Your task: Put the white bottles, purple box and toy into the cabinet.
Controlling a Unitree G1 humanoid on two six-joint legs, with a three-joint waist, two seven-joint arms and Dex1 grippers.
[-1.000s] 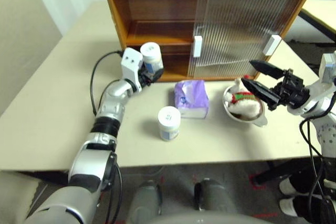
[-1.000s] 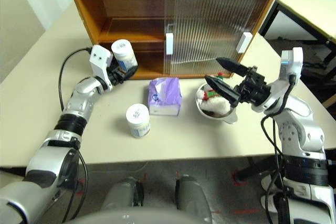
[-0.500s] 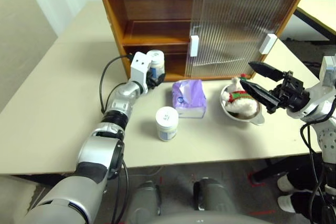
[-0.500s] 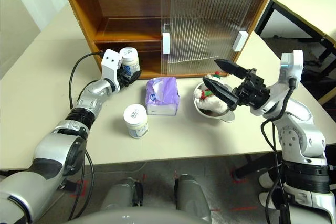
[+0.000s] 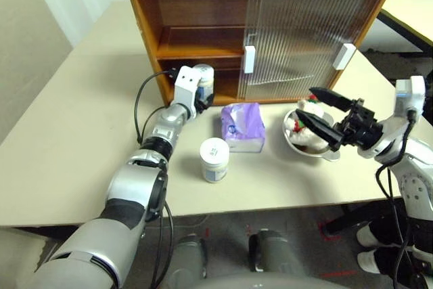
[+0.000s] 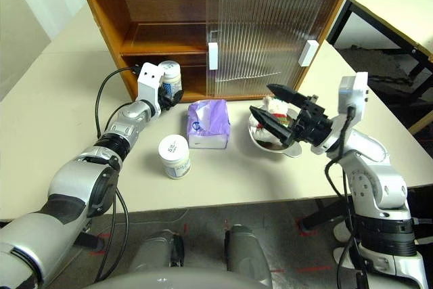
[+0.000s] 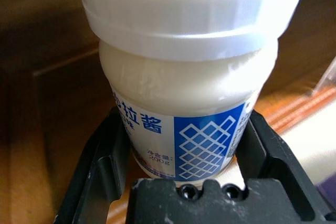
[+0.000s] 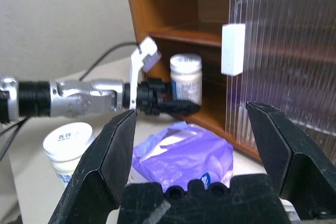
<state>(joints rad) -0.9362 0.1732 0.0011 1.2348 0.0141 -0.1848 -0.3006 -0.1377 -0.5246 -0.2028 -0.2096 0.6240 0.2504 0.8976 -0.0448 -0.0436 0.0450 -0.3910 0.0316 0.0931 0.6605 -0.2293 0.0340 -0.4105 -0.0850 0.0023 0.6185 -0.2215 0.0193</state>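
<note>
My left gripper (image 5: 202,93) is shut on a white bottle (image 5: 203,78), upright at the open left side of the cabinet's (image 5: 145,25) lower shelf. The left wrist view shows the black fingers (image 7: 107,153) pressed against both sides of the labelled bottle (image 7: 184,77). A second white bottle (image 5: 215,159) stands on the table. The purple box (image 5: 242,126) lies just beside it. The toy (image 5: 298,124) sits in a white bowl (image 5: 325,155). My right gripper (image 5: 309,103) hovers open just above the toy, holding nothing.
Ribbed sliding doors (image 5: 304,32) with white handles cover the cabinet's right half, and the left half is open. A black cable (image 5: 141,96) loops off the left wrist. Another table (image 5: 409,11) stands at the back right. The table's front edge runs close to the second bottle.
My left gripper has carried the bottle forward and down to the lower shelf opening. My right gripper has drifted left and down, closer over the bowl. The camera also shifted.
</note>
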